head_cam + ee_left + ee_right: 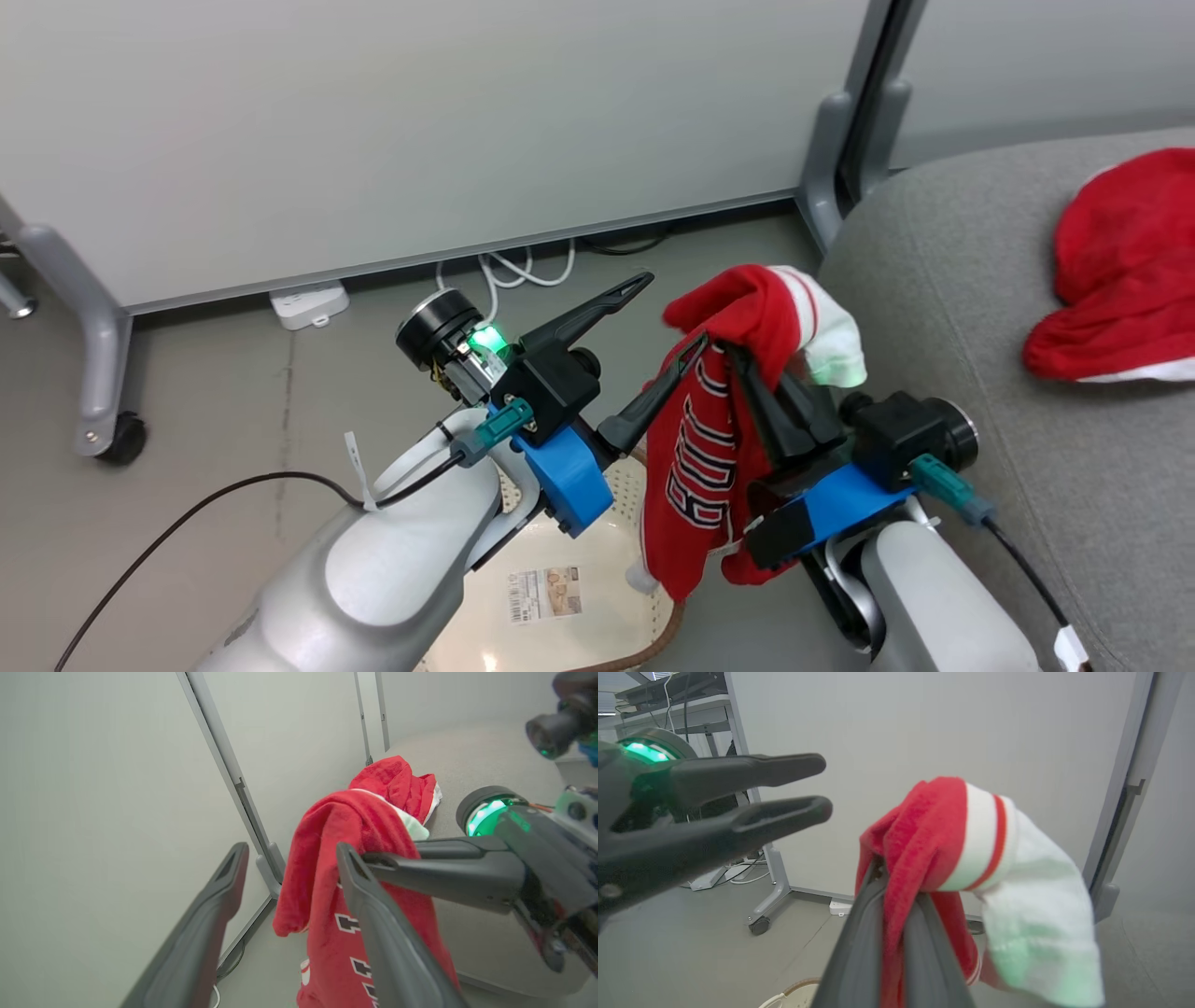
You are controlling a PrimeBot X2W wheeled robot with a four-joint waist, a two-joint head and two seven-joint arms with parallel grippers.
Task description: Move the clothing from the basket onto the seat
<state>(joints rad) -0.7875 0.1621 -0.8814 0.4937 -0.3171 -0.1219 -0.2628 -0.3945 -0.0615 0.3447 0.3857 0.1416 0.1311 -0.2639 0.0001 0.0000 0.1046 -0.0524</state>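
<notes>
Head view, starting closest to the robot: the basket (624, 490) sits on the floor right under the arms, with a paper label (546, 593) on its bottom. Just above it the right gripper (738, 359) is clamped tight on the jersey (695, 467), cloth pinched between both fingers. The jersey hangs straight down off those fingers, long axis vertical, lettering running down its length. Its lower end dangles over the basket's right rim, and a white cuff flops over the top toward the seat (934, 308). The left gripper (675, 310) is spread wide with nothing in it, fingers pointing at the jersey. One fingertip is right at the cloth, can't tell if it actually touches. Farther right, the other garment (1120, 271) lies bunched on the seat, well apart from the jersey. Past all that is the partition (420, 121), with a power strip (308, 303) on the floor at its foot.
</notes>
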